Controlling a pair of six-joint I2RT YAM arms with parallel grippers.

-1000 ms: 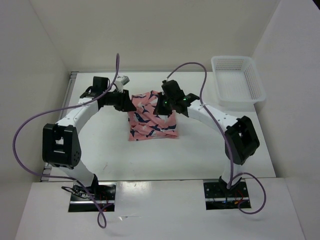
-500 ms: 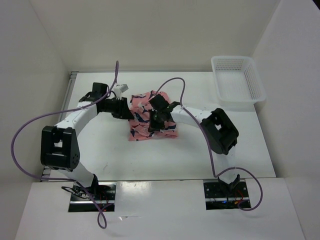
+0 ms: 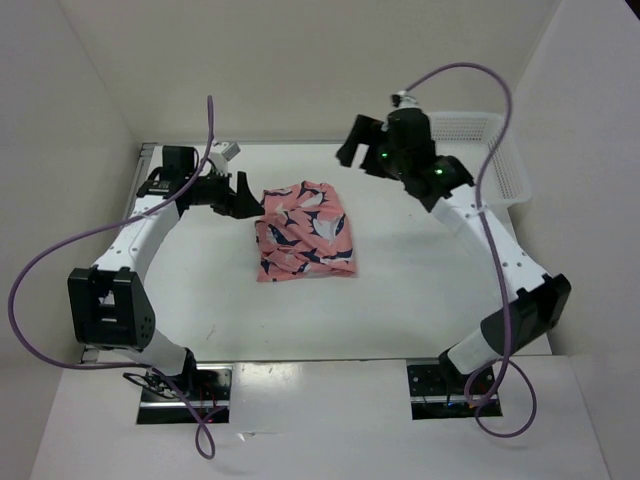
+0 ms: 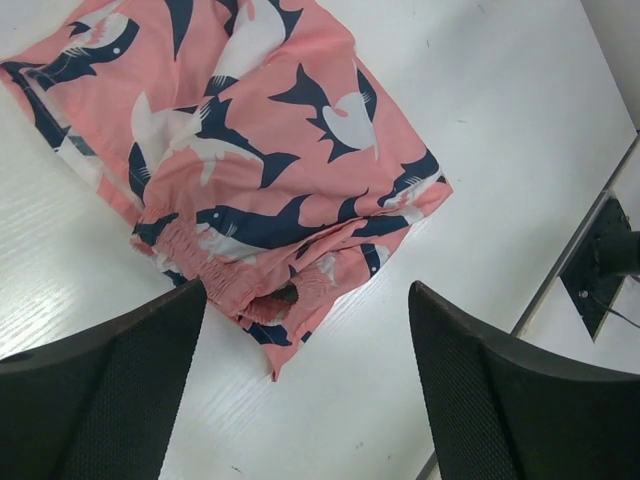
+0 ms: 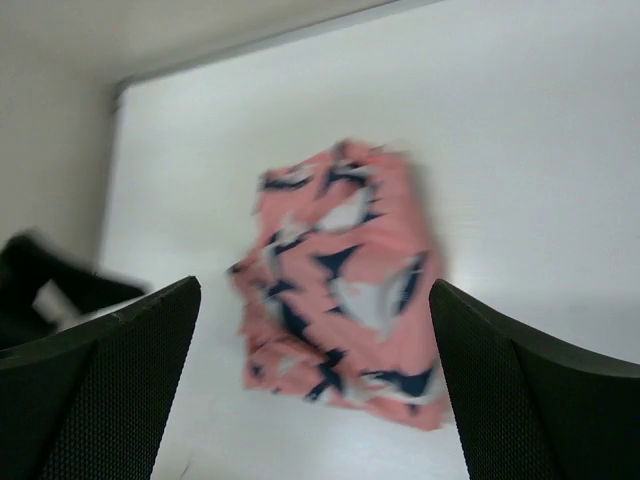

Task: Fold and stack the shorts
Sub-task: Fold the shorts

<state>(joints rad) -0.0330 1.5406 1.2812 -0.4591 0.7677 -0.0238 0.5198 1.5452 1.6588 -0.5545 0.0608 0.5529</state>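
The shorts [image 3: 305, 232] lie folded into a compact salmon-pink bundle with navy-and-white whale shapes in the middle of the table, and nothing holds them. My left gripper [image 3: 243, 193] hovers open just off their far-left corner. In the left wrist view the elastic waistband edge of the shorts [image 4: 250, 150] sits between and beyond the spread fingers of the left gripper [image 4: 305, 295]. My right gripper [image 3: 352, 152] is raised above the table's far side, open and empty. Its wrist view looks down at the shorts [image 5: 340, 280] from a distance, framed by the open right gripper [image 5: 315, 290].
A white mesh basket [image 3: 495, 150] stands at the far right corner, partly behind the right arm. The table's right edge and a black mount [image 4: 600, 260] show in the left wrist view. White walls enclose the table on three sides.
Both grippers have opened and let go of the shorts. The right arm has swung up and back toward the far right; the left has drawn back to the left. The bundle stays put.
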